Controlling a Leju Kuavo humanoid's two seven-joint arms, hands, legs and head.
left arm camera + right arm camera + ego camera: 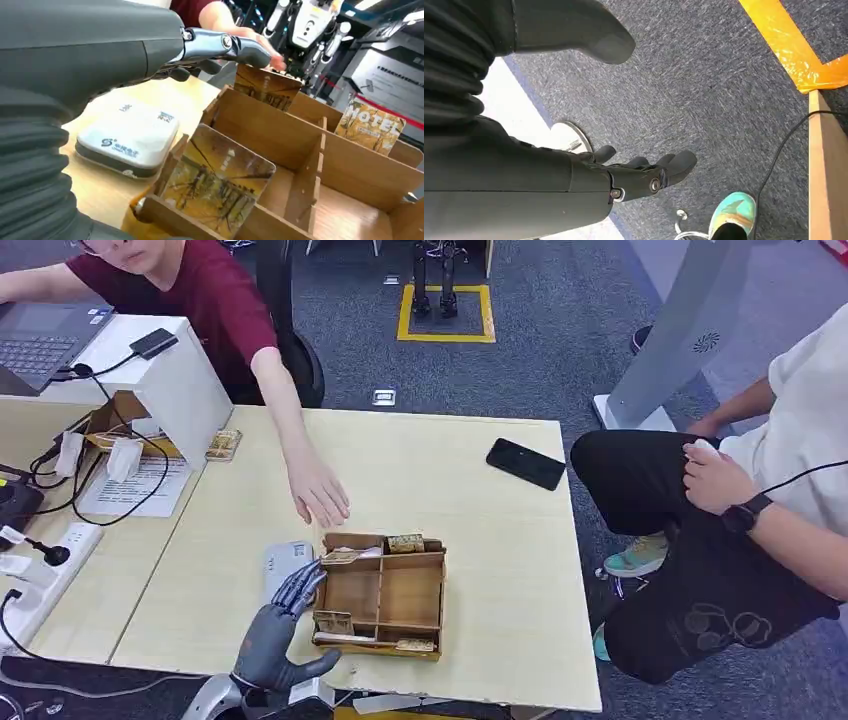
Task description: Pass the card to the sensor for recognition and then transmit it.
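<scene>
Head view – left robot hand (283,625): fingers stretched toward the far-left compartment of the wooden organiser tray (381,593), fingertips at a card (340,557) standing there; whether it is pinched I cannot tell.
Head view – card reader (285,562): white box on the bench (480,540), just left of the tray.
Head view – person's hand (318,493): just beyond the tray.
Left wrist view – card: upright beneath the fingertips; probably light, stiff, slick, best pinched at its free top edge.
Left wrist view – writing: "MOTEL" on another card (371,126); the reader's blue logo is unreadable.
Right wrist view – right robot hand (634,170): empty, fingers loosely apart, above the carpet floor.
</scene>
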